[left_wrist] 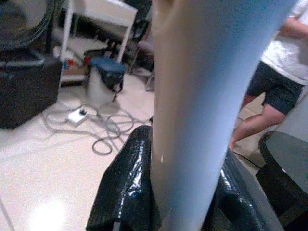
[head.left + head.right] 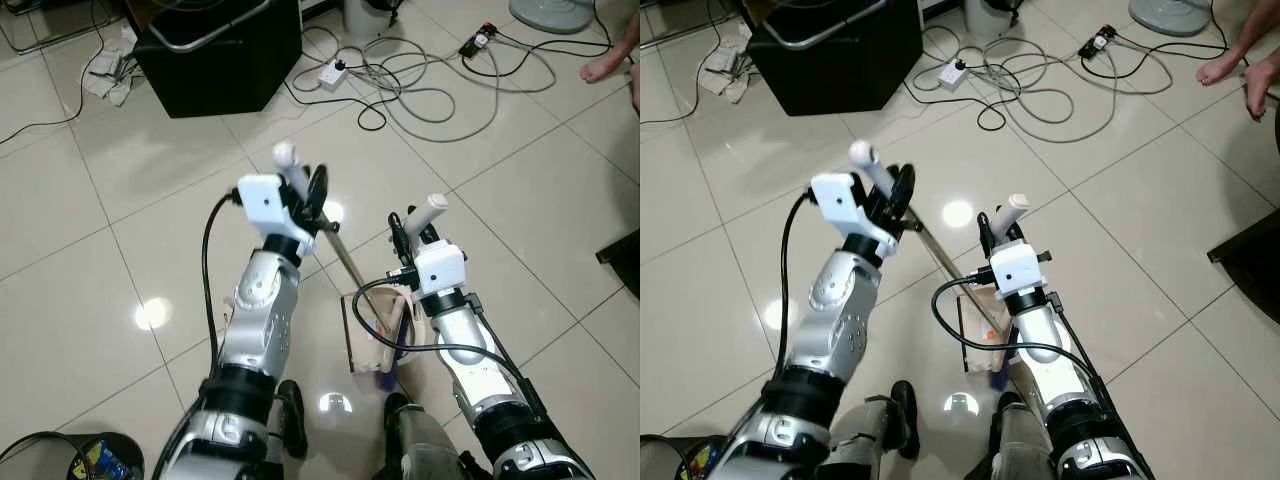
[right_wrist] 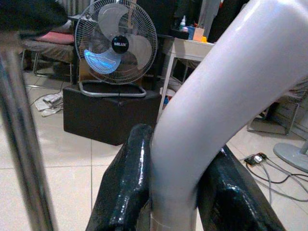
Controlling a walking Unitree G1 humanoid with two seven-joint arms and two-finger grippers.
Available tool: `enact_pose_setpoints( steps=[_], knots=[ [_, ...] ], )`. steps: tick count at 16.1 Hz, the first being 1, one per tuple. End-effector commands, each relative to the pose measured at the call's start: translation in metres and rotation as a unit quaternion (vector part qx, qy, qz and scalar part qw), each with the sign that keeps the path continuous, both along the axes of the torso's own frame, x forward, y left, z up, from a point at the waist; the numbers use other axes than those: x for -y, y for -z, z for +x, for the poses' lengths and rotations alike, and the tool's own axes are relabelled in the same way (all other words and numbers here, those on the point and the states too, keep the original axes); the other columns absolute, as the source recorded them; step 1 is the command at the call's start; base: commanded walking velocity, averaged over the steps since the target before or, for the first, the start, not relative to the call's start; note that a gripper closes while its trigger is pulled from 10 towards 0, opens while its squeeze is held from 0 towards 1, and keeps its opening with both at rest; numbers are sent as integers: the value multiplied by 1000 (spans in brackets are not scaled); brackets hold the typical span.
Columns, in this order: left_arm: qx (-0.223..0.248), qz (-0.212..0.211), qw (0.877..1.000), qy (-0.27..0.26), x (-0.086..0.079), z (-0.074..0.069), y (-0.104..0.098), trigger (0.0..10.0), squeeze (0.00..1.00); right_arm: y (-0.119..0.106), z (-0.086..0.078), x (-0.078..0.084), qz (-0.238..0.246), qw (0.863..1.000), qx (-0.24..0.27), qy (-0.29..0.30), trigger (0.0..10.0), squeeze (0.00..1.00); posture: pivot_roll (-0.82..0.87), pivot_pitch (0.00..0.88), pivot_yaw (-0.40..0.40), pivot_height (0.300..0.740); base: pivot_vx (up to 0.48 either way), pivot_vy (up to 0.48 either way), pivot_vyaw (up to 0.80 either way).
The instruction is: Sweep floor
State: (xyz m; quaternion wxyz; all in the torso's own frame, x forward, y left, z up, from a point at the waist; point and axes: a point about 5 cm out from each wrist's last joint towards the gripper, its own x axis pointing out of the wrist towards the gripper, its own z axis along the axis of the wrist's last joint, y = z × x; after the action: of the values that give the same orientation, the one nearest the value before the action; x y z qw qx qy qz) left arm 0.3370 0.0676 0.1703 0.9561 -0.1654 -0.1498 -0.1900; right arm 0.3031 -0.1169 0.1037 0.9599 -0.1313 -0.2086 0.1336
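My left gripper (image 2: 312, 195) is shut on the white grip (image 2: 285, 154) of a broom. Its metal shaft (image 2: 350, 262) slants down to the floor between my arms. In the left wrist view the white grip (image 1: 202, 96) stands between the black fingers (image 1: 127, 187). My right gripper (image 2: 405, 235) is shut on the curved white handle (image 2: 432, 208) of a beige dustpan (image 2: 370, 335), which rests on the tiles by my feet. The right wrist view has that handle (image 3: 216, 96) clamped between the fingers (image 3: 125, 187), with the broom shaft (image 3: 21, 144) beside it.
A black box (image 2: 215, 50) carrying a fan (image 3: 118, 45) stands ahead on the left. Cables (image 2: 420, 85) and a power strip (image 2: 335, 72) sprawl ahead. A person's foot (image 2: 610, 65) is far right, dark furniture (image 2: 622, 255) at the right edge, a bin (image 2: 95, 460) bottom left.
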Motion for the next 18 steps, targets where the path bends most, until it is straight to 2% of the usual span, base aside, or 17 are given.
enact_pose_setpoints(
  steps=[1,3,4,5,6,10,12,15,18],
  knots=[
    [82,18,997,-2,-11,3,-35,10000,0,13,-6,1,-6,1000,-27,0,10000,0,13,281,77,740,0,0,0],
    [123,52,991,-14,-30,7,-52,10000,0,13,-6,2,-4,1000,-27,2,10000,0,17,276,78,740,0,0,0],
    [132,58,989,-15,-34,8,-56,10000,0,14,-6,2,-4,1000,-27,3,10000,0,17,276,78,740,0,0,0],
    [148,53,988,-8,-45,10,-70,10000,0,15,-7,3,-2,1000,-30,5,10000,0,21,267,79,740,0,0,0],
    [150,46,988,-4,-50,11,-75,10000,0,16,-8,4,-1,999,-33,7,10000,0,24,264,77,740,0,0,0],
    [146,82,985,-36,-68,18,-72,10000,0,18,-7,9,18,999,-40,25,10000,0,33,250,77,740,0,0,0],
    [134,136,977,-96,-87,22,-63,10000,0,18,-7,24,69,994,-46,75,10000,0,33,235,84,740,0,0,0],
    [125,152,973,-118,-106,16,-61,10000,0,13,-16,46,115,985,-30,121,10000,0,38,219,100,740,0,0,0],
    [111,154,970,-154,-131,5,-59,10000,0,-10,-28,64,154,977,12,146,10000,0,25,193,112,740,0,0,0]
  ],
)
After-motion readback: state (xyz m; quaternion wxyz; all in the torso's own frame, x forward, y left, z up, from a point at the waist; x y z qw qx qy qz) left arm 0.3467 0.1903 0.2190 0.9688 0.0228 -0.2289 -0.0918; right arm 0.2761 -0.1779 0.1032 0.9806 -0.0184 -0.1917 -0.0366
